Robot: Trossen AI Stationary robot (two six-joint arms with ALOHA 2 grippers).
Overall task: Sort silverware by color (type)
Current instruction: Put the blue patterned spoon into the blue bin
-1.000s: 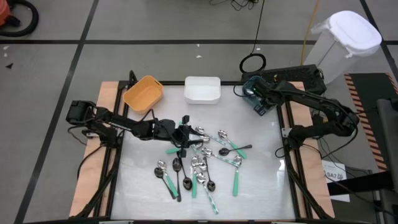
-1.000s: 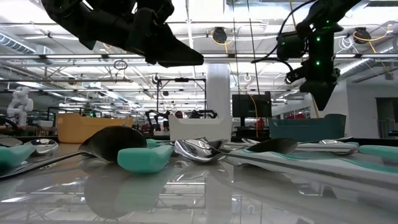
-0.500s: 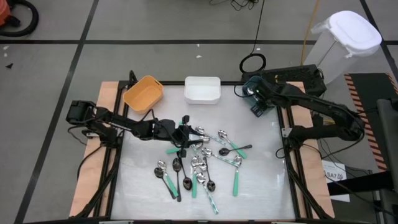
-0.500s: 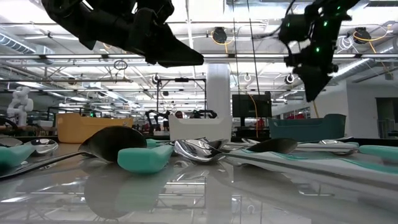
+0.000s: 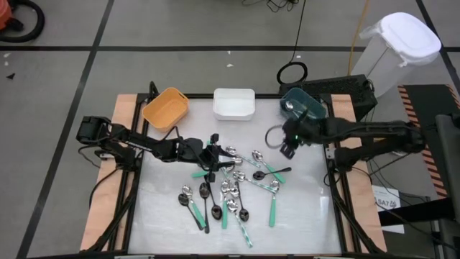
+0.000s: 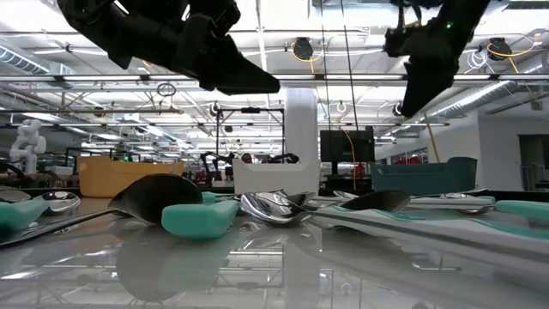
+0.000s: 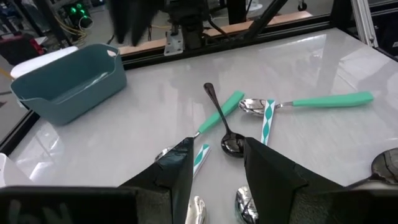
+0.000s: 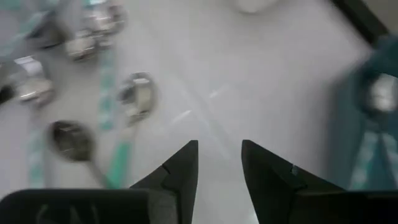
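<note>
A: Looking down from the high view, the silverware lies in a loose heap on the tabletop, on the near side of the white bin. One spoon bowl glints inside the teal bin.

B: How would they handle?

A: Light, stiff and slick, I'd judge: metal bowls, thin handles lying flat. The mid-handle seems the surest place to pinch, choosing a spoon at the heap's edge that nothing crosses.

B: And the pincers?

A: The left pincer hovers over the end of the heap nearest the white bin. The right pincer is between the teal bin and the heap, apart from both.

B: The low view?

A: Spoon bowls and a mint handle fill the foreground; both arms hang dark above, touching nothing.

B: Left wrist?

A: The left pincer is spread a moderate way with nothing between its fingers; a black-handled spoon lies just ahead of the gap, beside green-handled ones.

B: Right wrist?

A: The right pincer is also parted and empty, over bare tabletop, with spoons off toward the heap and the teal bin at the opposite side.
</note>
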